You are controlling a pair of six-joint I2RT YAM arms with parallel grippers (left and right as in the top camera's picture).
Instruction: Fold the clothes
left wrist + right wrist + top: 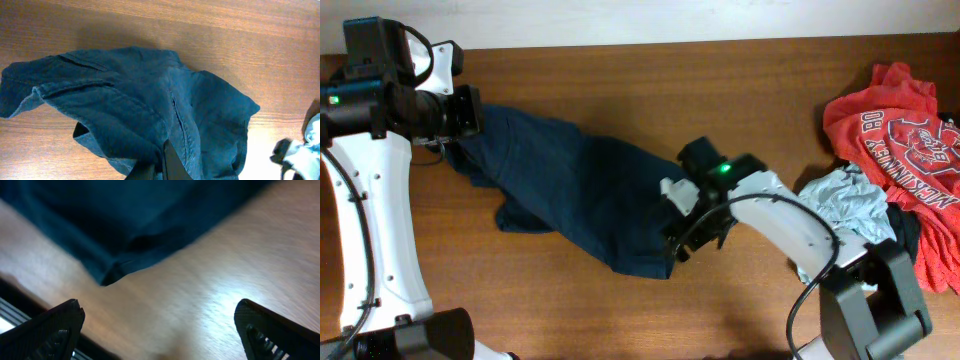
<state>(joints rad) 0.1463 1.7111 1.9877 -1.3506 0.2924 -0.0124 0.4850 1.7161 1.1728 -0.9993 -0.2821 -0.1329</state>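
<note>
The dark navy shorts (575, 185) lie stretched across the middle of the wooden table, from upper left to lower right. My left gripper (470, 112) is shut on the shorts' upper left end; the left wrist view shows its fingers (162, 167) pinching a fold of the navy fabric (150, 95). My right gripper (680, 245) is open and empty, low over the table at the shorts' lower right corner. In the right wrist view its two fingers (160, 330) stand wide apart over bare wood, with the hem of the shorts (115, 235) just beyond them.
A red printed T-shirt (905, 125) is heaped at the right edge of the table. A pale blue garment (845, 205) and a dark one (905, 235) lie beside it, close to the right arm. The table's front edge shows in the right wrist view (30, 300).
</note>
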